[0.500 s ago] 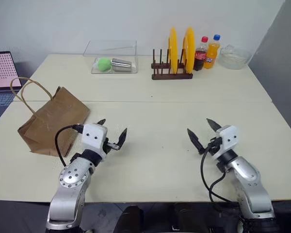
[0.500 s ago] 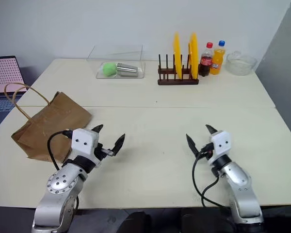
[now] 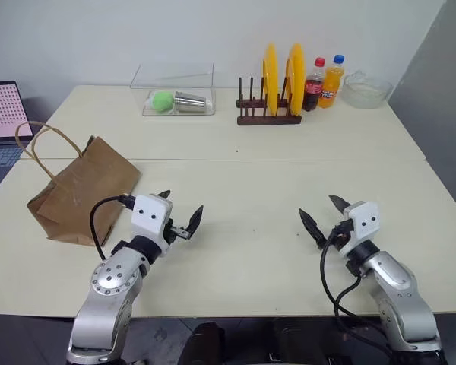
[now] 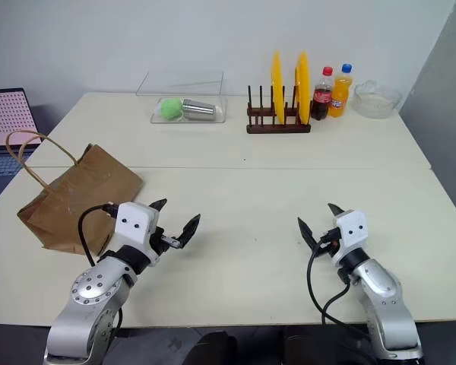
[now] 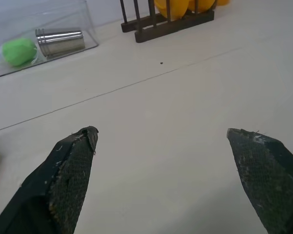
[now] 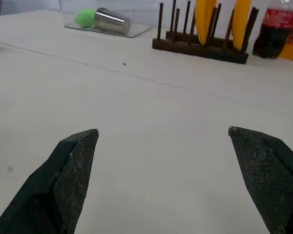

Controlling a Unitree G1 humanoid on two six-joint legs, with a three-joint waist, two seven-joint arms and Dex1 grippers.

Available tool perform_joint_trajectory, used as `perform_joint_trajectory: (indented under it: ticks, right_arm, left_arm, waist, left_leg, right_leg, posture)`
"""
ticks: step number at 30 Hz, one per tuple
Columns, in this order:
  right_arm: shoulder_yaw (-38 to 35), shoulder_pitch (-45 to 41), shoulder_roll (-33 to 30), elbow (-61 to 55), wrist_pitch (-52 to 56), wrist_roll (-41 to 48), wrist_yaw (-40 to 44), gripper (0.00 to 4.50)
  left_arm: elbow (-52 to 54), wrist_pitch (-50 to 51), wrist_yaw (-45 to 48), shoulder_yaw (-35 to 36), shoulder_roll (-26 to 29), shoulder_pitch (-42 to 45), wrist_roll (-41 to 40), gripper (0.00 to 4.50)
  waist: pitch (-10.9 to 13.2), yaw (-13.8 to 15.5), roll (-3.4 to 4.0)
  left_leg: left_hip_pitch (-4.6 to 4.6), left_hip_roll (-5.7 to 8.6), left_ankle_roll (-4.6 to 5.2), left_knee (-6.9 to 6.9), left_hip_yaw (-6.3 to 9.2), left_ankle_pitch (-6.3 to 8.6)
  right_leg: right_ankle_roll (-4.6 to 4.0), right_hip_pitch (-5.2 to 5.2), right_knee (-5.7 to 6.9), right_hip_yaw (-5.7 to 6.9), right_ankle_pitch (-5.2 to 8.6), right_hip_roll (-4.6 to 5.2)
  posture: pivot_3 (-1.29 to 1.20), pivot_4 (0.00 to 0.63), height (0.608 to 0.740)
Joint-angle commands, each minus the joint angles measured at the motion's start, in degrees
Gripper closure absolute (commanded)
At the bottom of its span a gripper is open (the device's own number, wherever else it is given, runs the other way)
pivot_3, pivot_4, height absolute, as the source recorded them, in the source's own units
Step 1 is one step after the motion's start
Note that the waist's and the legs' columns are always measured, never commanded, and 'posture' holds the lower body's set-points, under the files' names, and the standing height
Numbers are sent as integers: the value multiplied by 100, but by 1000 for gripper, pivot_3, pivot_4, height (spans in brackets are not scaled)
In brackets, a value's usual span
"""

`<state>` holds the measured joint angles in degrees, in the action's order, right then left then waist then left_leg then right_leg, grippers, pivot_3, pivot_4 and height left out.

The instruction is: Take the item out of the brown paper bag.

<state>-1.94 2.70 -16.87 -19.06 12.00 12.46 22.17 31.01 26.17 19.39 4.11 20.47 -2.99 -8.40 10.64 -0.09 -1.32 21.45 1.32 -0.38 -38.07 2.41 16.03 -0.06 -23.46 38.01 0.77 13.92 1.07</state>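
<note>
Starting reach: both claws, left gripper and right gripper, spread empty; bag at table's left edge (contents hidden) needs opening next.

Cream table, brown paper bag lying at left, clear tray, wooden plate rack, 2 bottles, glass bowl along back

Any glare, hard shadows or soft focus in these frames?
Left eye view: even light, soft faint shadows beside the brown paper bag and under both open grippers; no glare on the table. Left wrist view: black fingers close up look soft, metal cup shows a bright sheen. Right wrist view: plate rack slightly soft.
</note>
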Motion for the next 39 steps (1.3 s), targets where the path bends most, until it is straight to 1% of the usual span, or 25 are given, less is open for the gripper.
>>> perform_joint_trajectory:
  ticks: [1,4,10,14,18,22,24,26,29,31,33,35,39]
  right_arm:
    - [-7,-155,-7,62,-112,-16,16,0]
    - [161,-355,-54,19,-250,-56,181,0]
    - [88,-580,-190,26,-239,263,591,0]
    - [85,-868,-396,-107,-3,821,1179,0]
    - [168,-1432,-702,-290,427,1444,1823,0]
    - [413,-2354,-933,-344,989,2155,2613,0]
    - [515,-2621,-937,-260,1081,2253,2809,0]
    - [587,-2793,-902,-181,1083,2223,2868,0]
    - [600,-2963,-810,-126,1138,2273,2887,0]
    - [618,-2991,-783,-153,1170,2283,2913,0]
    - [628,-2995,-792,-187,1189,2283,2930,0]
    - [628,-3001,-799,-225,1219,2299,2922,0]
    - [631,-3037,-793,-326,1286,2326,2888,0]
  left_arm:
    - [59,-254,-104,-97,-47,14,137,12]
    - [-26,-410,-149,-7,-109,46,131,12]
    - [-173,-634,-300,104,-119,41,216,12]
    - [-44,-774,-370,231,-139,-132,234,12]
    - [389,-604,-579,790,-227,-448,26,12]
    - [943,-34,-535,2051,-68,-756,-740,12]
    - [971,266,-435,2725,143,-737,-1217,12]
    - [842,564,-271,3301,481,-655,-1694,12]
    - [325,1190,38,4060,1159,-413,-2507,12]
    - [-127,1531,343,4434,1640,-325,-2915,12]
    - [-593,1848,659,4687,2124,-254,-3214,12]
    - [-1151,1954,900,4753,2584,-136,-3233,12]
    - [-2190,2033,1448,4411,3338,236,-3184,12]
  waist:
    - [0,2,0]
    - [0,3,0]
    - [0,3,0]
    - [0,-1,0]
    - [1,-11,-1]
    - [3,-31,-2]
    - [3,-19,-2]
    - [2,5,-4]
    - [2,38,-6]
    - [1,28,-7]
    - [2,7,-8]
    - [2,-1,-7]
    - [3,-2,-6]
  left_leg:
    - [0,0,0,0,-1,0]
    - [0,1,0,-1,-2,0]
    - [1,1,0,0,0,0]
    - [0,1,0,0,-1,0]
    - [0,-2,1,0,-1,0]
    - [0,-3,1,0,5,0]
    - [0,-4,1,2,15,0]
    - [1,-4,1,2,25,0]
    - [8,1,0,-1,32,0]
    - [8,4,0,-4,32,0]
    - [6,4,0,-2,30,0]
    - [6,3,0,2,30,0]
    - [6,1,-1,5,31,0]
  right_leg:
    - [0,0,-1,0,0,0]
    - [0,0,-2,-2,0,1]
    - [0,0,-3,1,0,1]
    - [0,1,-3,-1,0,1]
    - [0,0,-2,0,0,0]
    - [0,-2,-1,5,0,-1]
    - [-1,0,-4,15,1,-1]
    - [-2,2,-5,25,2,-2]
    - [-3,4,-10,32,2,2]
    - [-3,4,-10,32,1,4]
    - [-3,4,-10,29,2,4]
    - [-4,2,-12,29,2,4]
    - [-6,-3,-9,30,3,3]
  posture:
    - [0,150,740]
    - [0,150,740]
    - [0,150,740]
    - [0,150,740]
    - [0,150,740]
    - [0,150,740]
    - [0,150,740]
    - [0,150,740]
    - [0,150,740]
    - [0,150,740]
    - [0,150,740]
    - [0,150,740]
    - [0,150,740]
